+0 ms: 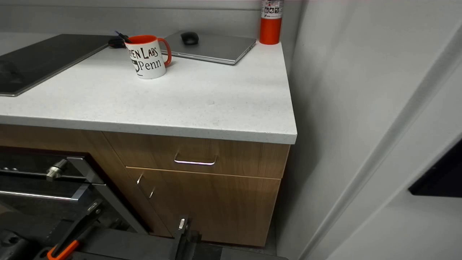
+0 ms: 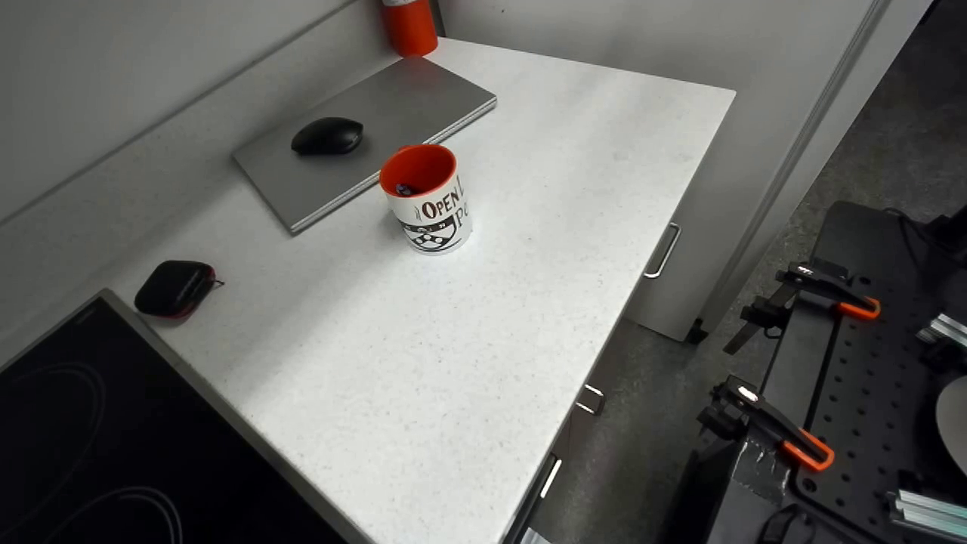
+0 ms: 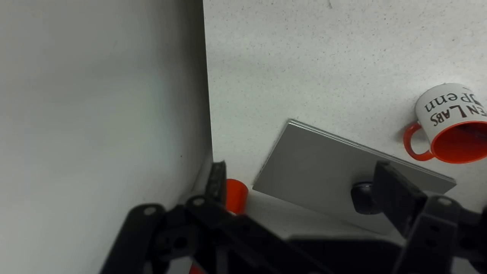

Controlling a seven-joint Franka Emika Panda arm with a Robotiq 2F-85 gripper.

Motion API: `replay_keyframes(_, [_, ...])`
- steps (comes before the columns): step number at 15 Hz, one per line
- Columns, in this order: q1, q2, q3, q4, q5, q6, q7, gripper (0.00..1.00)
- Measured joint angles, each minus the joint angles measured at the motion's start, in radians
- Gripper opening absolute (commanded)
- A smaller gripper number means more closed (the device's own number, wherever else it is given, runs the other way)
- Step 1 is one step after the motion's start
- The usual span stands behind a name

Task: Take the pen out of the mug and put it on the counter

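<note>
The white mug with a red inside and red handle stands upright on the white speckled counter point(image 1: 209, 101) in both exterior views point(image 1: 148, 63) point(image 2: 437, 221). The dark pen point(image 1: 123, 36) leans in the mug, its top end above the rim. From above, only its end shows inside the mug point(image 2: 404, 190). In the wrist view the mug point(image 3: 447, 108) is at the right edge, and the pen shows as a dark streak inside it. My gripper point(image 3: 300, 164) is open and empty above the counter, with the mug off to the right of its fingers. The exterior views do not show the gripper.
A closed grey laptop point(image 2: 408, 98) with a black mouse point(image 2: 329, 137) on it lies behind the mug. A small dark case point(image 2: 175, 289) sits near the black cooktop point(image 2: 68, 423). A red-and-white canister point(image 1: 270, 30) stands at the back corner beside the wall point(image 1: 343, 90).
</note>
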Motion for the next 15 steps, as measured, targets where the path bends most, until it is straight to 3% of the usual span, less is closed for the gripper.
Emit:
replay_keyframes(3, [0.022, 0.009, -0.008, -0.002, 0.048, 0.001, -0.002, 1.00])
replay_keyframes(11, [0.200, 0.126, -0.015, -0.056, 0.301, 0.098, -0.016, 1.00])
replay_keyframes(15, [0.212, 0.140, -0.017, -0.055, 0.318, 0.098, -0.020, 1.00])
